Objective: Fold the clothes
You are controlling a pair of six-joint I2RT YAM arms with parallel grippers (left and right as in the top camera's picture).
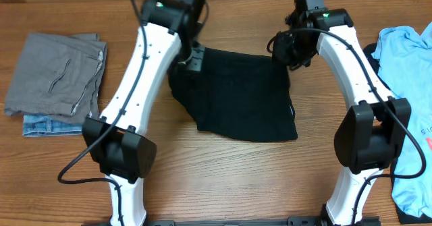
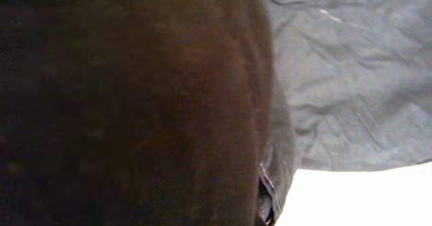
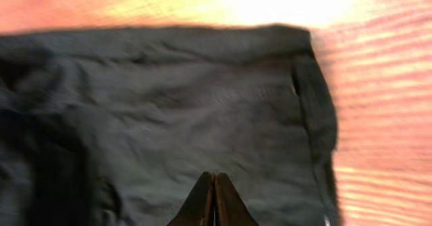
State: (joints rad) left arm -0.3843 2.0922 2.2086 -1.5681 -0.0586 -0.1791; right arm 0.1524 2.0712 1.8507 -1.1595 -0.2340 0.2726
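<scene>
A wooden table (image 1: 223, 172) fills the overhead view, its grain running side to side. The black garment (image 1: 243, 98) lies spread at its middle, between the two pincers, its top edge drawn nearly straight from one to the other and its lower part spreading toward the arm bases.

The left pincer (image 1: 194, 59) sits at the garment's upper corner on its own side. Its wrist camera shows dark cloth (image 2: 135, 104) pressed close to the lens, with grey cloth and a bright white patch at the right, and no fingers. The pincer is closed, but whether cloth is caught in it cannot be told.

The right pincer (image 1: 282, 49) stands at the opposite upper corner. In its wrist view the fingers (image 3: 201, 202) meet tip to tip, closed tight (image 3: 213, 185), with the black fabric (image 3: 169, 104) spreading out just beyond them to a seamed edge and bare wood past that. A pinch of cloth between the tips cannot be made out.

Well apart on the left pincer's outer side, a folded grey piece (image 1: 54, 74) rests on a denim piece (image 1: 44, 126). On the right pincer's outer side, a light blue T-shirt (image 1: 405, 71) lies at the table edge.
</scene>
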